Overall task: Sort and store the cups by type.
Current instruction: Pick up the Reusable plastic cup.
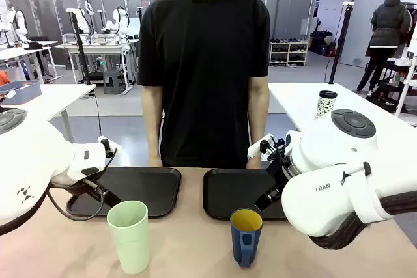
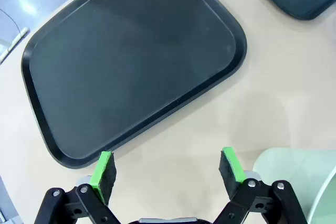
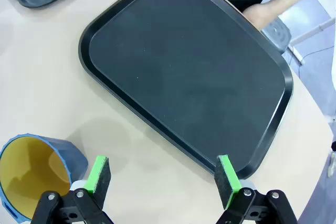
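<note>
A tall pale green cup [image 1: 130, 234] stands upright near the table's front edge, left of centre; its rim [image 2: 299, 182] shows at the lower right of the left wrist view. A shorter dark blue cup [image 1: 246, 235] with a yellow inside and a handle stands right of centre, also seen as the blue cup [image 3: 32, 174] at the lower left of the right wrist view. My left gripper [image 2: 167, 169] hangs open above the table beside the green cup. My right gripper [image 3: 163, 176] is open above the table, beside the blue cup. Neither holds anything.
Two black trays lie side by side behind the cups, the left tray [image 1: 156, 177] and the right tray [image 1: 225, 187]. A person in a black shirt [image 1: 203, 63] stands at the far edge, one hand [image 3: 262, 11] by the right tray. A speckled tumbler [image 1: 325, 103] stands on another table.
</note>
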You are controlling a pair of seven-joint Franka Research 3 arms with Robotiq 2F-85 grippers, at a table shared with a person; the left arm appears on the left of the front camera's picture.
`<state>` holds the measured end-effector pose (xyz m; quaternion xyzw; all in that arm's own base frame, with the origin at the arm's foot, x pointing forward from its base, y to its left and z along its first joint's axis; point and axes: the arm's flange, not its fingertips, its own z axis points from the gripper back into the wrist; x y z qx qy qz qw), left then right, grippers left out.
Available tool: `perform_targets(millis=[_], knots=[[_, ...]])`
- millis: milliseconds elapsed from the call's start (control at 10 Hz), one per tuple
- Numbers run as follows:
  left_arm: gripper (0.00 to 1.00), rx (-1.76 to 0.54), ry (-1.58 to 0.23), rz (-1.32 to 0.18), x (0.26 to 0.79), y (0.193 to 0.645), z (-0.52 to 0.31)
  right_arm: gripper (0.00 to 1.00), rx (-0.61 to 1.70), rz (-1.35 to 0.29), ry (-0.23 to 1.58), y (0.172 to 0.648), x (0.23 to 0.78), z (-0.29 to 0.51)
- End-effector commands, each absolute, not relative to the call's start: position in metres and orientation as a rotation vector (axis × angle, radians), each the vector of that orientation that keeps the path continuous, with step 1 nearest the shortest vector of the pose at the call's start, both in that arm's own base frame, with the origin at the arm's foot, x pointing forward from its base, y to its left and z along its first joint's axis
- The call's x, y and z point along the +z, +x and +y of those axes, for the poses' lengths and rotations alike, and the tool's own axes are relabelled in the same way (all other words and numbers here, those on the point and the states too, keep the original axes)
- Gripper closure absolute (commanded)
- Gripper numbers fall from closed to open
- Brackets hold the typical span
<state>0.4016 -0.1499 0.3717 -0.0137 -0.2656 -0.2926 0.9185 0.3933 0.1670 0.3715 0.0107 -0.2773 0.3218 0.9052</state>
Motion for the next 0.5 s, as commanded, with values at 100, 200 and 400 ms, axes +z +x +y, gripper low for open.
perform_targets(millis=[100, 200, 400], knots=[[0.0, -0.602, -0.028, -0.546, 0.3718, 0.4015, -0.1501, 0.0, 0.665, -0.573, 0.022, 0.3933, 0.3715, 0.167], [0.0, -0.602, -0.028, -0.546, 0.3718, 0.4015, -0.1501, 0.0, 0.665, -0.573, 0.022, 0.3933, 0.3715, 0.167], [0.0, -0.602, -0.028, -0.546, 0.3718, 0.4015, -0.1501, 0.0, 0.665, -0.573, 0.022, 0.3933, 0.3715, 0.167]])
